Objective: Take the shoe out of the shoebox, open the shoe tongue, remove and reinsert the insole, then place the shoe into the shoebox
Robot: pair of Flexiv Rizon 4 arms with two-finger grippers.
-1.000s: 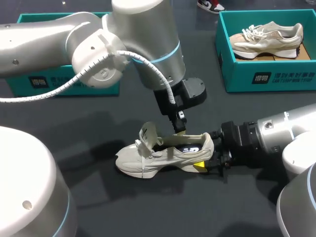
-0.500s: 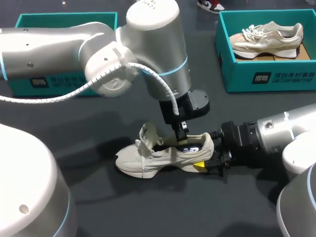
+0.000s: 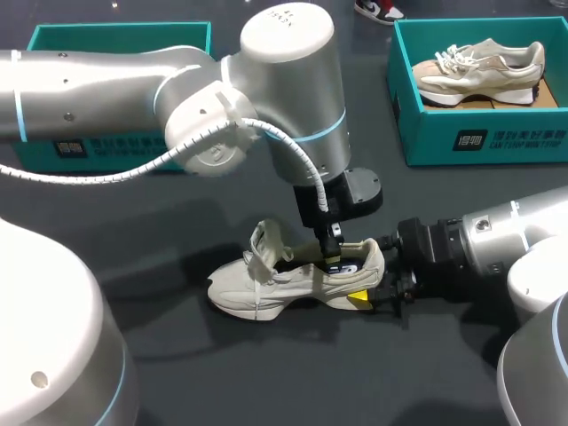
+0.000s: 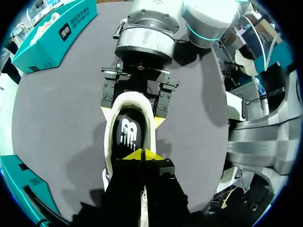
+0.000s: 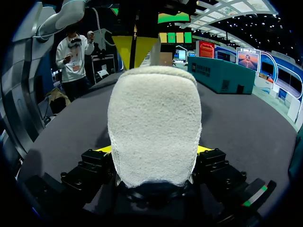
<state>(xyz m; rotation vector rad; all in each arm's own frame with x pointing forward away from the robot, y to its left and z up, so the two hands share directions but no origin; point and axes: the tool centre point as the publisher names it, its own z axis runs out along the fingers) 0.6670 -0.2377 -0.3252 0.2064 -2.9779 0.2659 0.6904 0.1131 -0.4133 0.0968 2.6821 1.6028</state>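
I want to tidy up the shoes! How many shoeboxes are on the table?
2. One teal shoebox sits at the far left, largely hidden behind the left arm; the other shoebox sits at the far right, holding a beige shoe.

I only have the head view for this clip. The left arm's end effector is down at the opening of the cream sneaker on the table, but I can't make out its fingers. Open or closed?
Observer: Closed. In the left wrist view the left end effector has its two yellow tips pressed together, just above the black insole of the cream fabric sneaker.
Reviewer: Is the insole out yet?
Observer: No. It lies flat inside the sneaker, reaching right back to the heel end.
Reviewer: How does the right arm hold the shoe?
Observer: The right end effector has one finger on each side of the fuzzy heel. The right wrist view shows yellow on both sides.
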